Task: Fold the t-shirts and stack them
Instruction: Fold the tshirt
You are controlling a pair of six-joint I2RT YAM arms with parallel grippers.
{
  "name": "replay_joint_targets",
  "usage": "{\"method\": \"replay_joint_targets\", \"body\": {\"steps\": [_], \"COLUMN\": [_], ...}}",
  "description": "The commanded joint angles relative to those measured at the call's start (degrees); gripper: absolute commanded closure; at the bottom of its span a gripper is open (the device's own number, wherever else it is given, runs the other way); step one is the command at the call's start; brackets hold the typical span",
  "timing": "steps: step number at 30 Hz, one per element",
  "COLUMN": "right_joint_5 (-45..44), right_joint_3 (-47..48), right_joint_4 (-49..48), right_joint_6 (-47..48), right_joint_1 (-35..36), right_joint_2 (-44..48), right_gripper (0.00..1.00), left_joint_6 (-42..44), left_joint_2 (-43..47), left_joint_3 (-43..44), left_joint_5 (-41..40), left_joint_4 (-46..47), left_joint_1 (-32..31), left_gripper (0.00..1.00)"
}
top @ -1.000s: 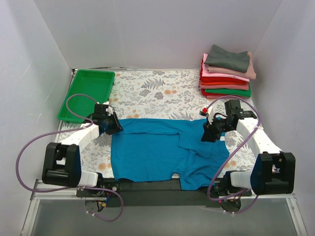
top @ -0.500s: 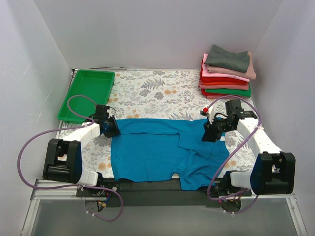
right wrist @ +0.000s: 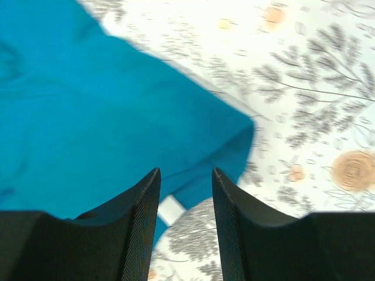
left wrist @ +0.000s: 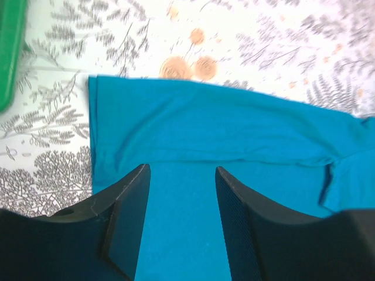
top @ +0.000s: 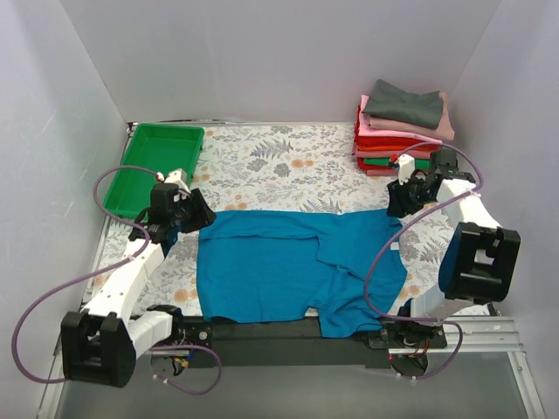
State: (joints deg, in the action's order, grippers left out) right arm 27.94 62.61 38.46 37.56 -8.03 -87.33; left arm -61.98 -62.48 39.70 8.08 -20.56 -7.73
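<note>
Green plastic tray [top: 157, 161] sits at the far left of the tabletop [top: 279, 161], which has a floral cloth on it. Just right of the tray we see the left arm [top: 131, 271] reaching in. Its left jaws are spread, nothing between them, and they hang over the left edge of the teal-blue t-shirt [top: 279, 266]. In the left wrist view the two black fingers [left wrist: 132, 205] frame the shirt [left wrist: 234, 129], with its folded top hem and square left corner lying on the print. The shirt is spread across the near middle of the tabletop, between the two arms. Its left part is fairly flat, its right part is rumpled with a flap folded over, and its lower edge reaches the near rim. Further right, the right arm [top: 463, 205] bends in. Its right jaws are spread too and empty, poised above the shirt's upper right corner. In the right wrist view that corner [right wrist: 88, 105] lies on the cloth with a small white bit [right wrist: 170, 209] at its edge. Neither pair of jaws touches the fabric. At the far right corner sits the stack of folded t-shirts [top: 402, 131], grey on top, then pink, red and green, well apart from the teal one.
</note>
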Motion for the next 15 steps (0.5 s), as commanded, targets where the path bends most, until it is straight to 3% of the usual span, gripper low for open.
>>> {"method": "replay_joint_targets", "body": {"steps": [1,7,15], "right_joint_5": [-3.5,-4.1,-1.6], "right_joint_3": [4.2,8.6,10.2], "right_joint_4": [-3.1,-3.1,-3.0], "right_joint_6": [-1.8,-2.2,-2.0], "right_joint_1": [-1.4,-2.6,-3.0], "right_joint_2": [-6.5,-14.3,-19.3], "right_gripper": [0.51,0.42,0.39], "left_joint_6": [1.9,2.2,2.3], "left_joint_2": [4.6,4.6,3.4], "left_joint_3": [-1.9,-2.0,-1.9], "left_joint_5": [-0.4,-0.5,-0.2], "left_joint_4": [1.7,2.1,2.2], "left_joint_1": [-0.2,-0.2,-0.3], "left_gripper": [0.52,0.52,0.52]}}
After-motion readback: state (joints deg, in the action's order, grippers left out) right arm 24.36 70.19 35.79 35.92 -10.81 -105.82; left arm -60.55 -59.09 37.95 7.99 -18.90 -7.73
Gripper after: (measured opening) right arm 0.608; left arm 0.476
